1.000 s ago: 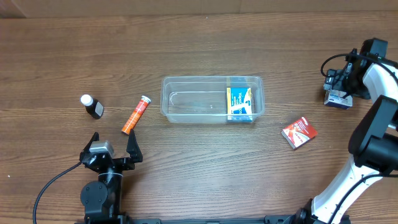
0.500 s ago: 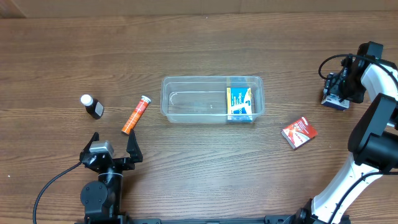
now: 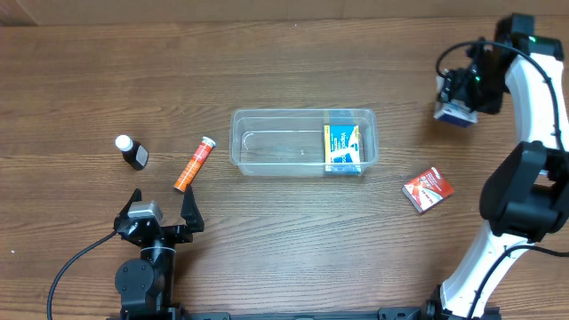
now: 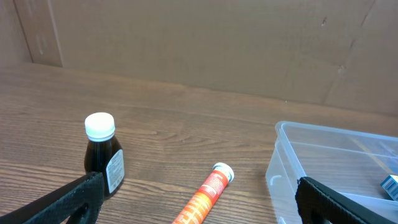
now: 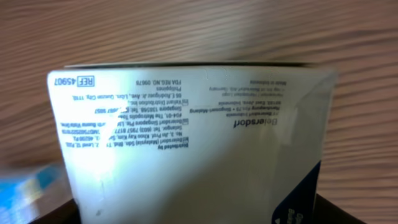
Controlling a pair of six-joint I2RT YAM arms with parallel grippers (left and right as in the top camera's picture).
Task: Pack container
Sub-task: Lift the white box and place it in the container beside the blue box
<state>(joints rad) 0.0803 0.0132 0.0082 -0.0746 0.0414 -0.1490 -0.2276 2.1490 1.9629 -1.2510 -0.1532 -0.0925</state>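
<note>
The clear plastic container sits mid-table with a blue-and-yellow box in its right end; its left end shows in the left wrist view. My right gripper is at the far right, shut on a white-and-blue box and holding it above the table, right of the container. My left gripper is open and empty near the front left, in front of an orange tube and a dark bottle with a white cap. Both also show in the left wrist view: the tube, the bottle.
A red-and-white box lies on the table to the right of the container, in front of my right gripper. A cardboard wall stands at the back of the table.
My right gripper has lifted the white-and-blue box and moved it left and toward the back. The left arm has not moved.
</note>
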